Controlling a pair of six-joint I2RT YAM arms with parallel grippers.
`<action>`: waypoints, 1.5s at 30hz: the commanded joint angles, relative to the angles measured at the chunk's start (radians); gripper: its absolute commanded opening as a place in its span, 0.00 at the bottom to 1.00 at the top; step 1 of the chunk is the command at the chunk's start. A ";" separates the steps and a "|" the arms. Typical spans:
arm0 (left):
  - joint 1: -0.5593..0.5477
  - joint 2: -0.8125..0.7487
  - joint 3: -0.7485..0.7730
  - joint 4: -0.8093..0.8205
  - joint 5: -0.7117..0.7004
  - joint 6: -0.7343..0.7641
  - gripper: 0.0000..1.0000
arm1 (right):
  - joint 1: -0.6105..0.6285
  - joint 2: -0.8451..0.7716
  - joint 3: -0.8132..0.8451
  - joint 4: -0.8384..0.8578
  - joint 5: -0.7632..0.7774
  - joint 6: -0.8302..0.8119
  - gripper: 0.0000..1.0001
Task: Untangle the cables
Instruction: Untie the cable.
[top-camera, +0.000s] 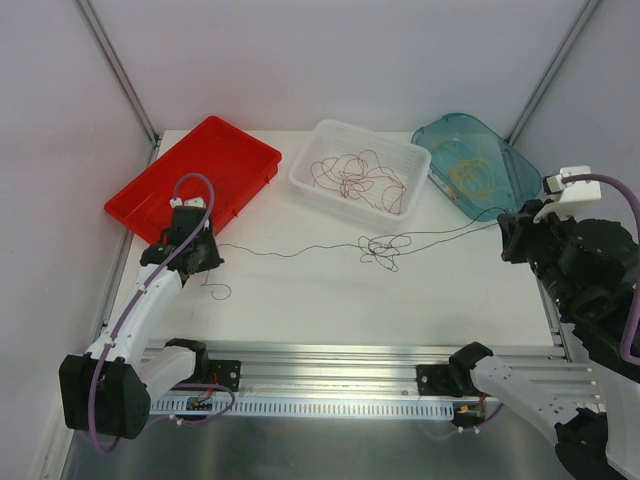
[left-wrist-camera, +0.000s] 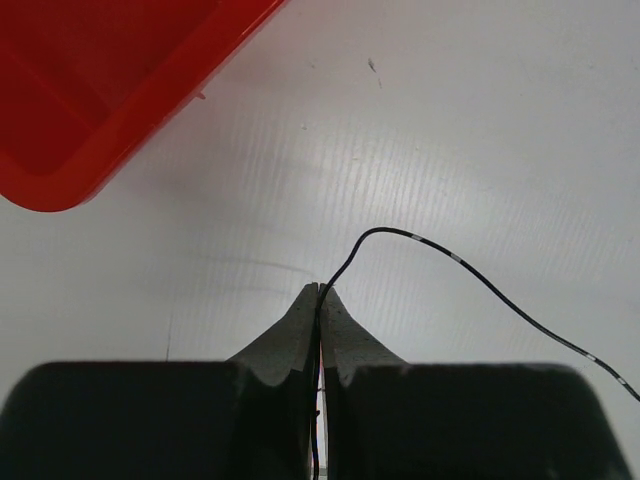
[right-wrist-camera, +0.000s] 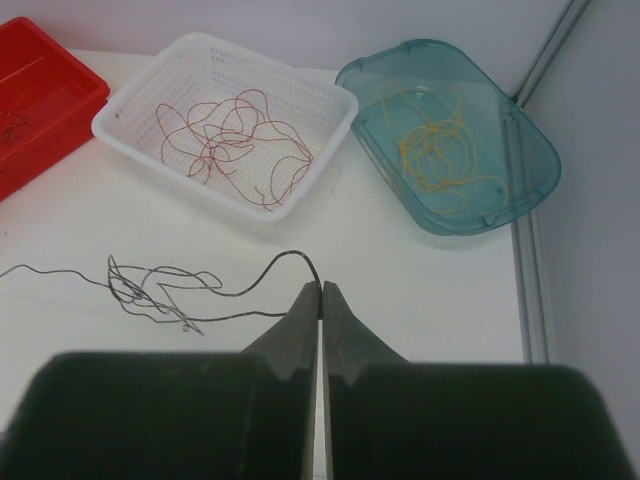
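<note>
Left hand (left-wrist-camera: 320, 290) and right hand (right-wrist-camera: 320, 288) each pinch shut on the dark cable (left-wrist-camera: 455, 258). Its knot (right-wrist-camera: 150, 285) lies on the desk (top-camera: 300, 310) ahead-left of the right hand. Beyond that hand sit the red tray (right-wrist-camera: 40, 95), the basket (right-wrist-camera: 330, 110) of red cables (right-wrist-camera: 235, 140) and the teal tray (right-wrist-camera: 530, 190) of yellow cables (right-wrist-camera: 440, 155).

White table (top-camera: 300, 300), pale walls (top-camera: 350, 50), aluminium rail (top-camera: 330, 358)

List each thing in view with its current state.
left gripper, shut on the dark cable.
right gripper, shut on the dark cable.
dark cable, strung across the table between both grippers, tangled clump mid-span.
red cables, tangled in the white basket.
yellow cables, looped in the teal tray.
red tray, open side up, far left.
</note>
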 joint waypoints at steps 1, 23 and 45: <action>0.026 -0.002 0.000 -0.020 -0.064 -0.011 0.00 | -0.003 -0.016 0.017 0.018 0.127 -0.039 0.01; 0.299 -0.175 0.239 -0.081 -0.052 -0.014 0.00 | -0.003 -0.107 -0.200 0.038 0.488 -0.035 0.01; 0.294 -0.247 0.367 -0.085 0.493 -0.003 0.00 | -0.207 0.125 -0.686 0.158 -0.289 0.241 0.01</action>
